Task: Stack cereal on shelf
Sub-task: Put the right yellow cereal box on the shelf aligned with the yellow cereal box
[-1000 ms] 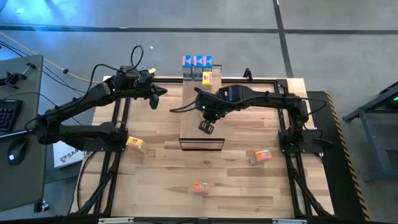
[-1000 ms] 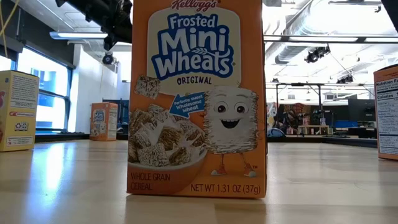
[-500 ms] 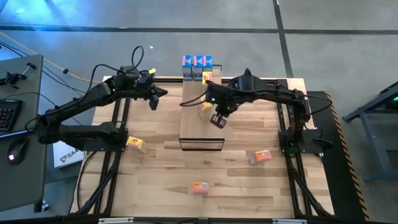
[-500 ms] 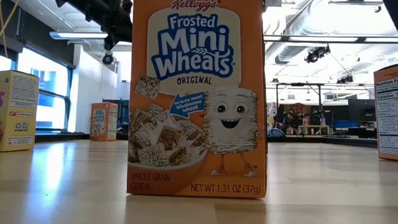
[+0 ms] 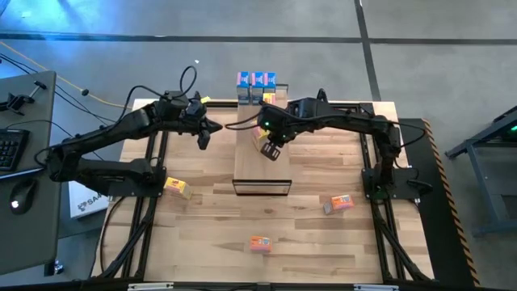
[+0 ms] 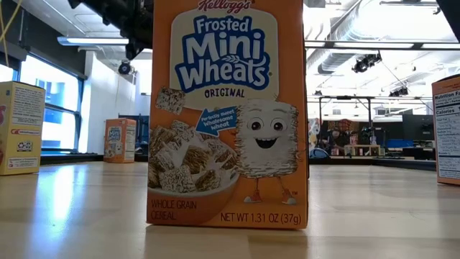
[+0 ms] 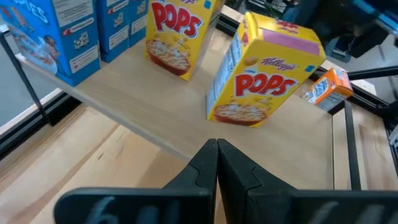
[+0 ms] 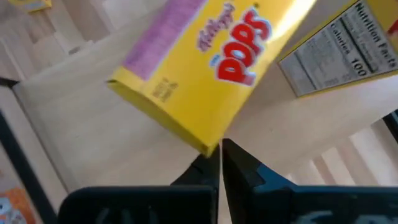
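Non-task items in your view

At far left of the high view you have a grey desk (image 5: 32, 89) carrying a keyboard (image 5: 8, 149) and mouse (image 5: 22, 194); a yellow cable (image 5: 56, 81) crosses the concrete floor (image 5: 436, 73) at upper left.

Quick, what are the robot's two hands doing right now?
Left gripper: shut, empty, beside the shelf.
Right gripper: shut, empty, against a tilted yellow box.
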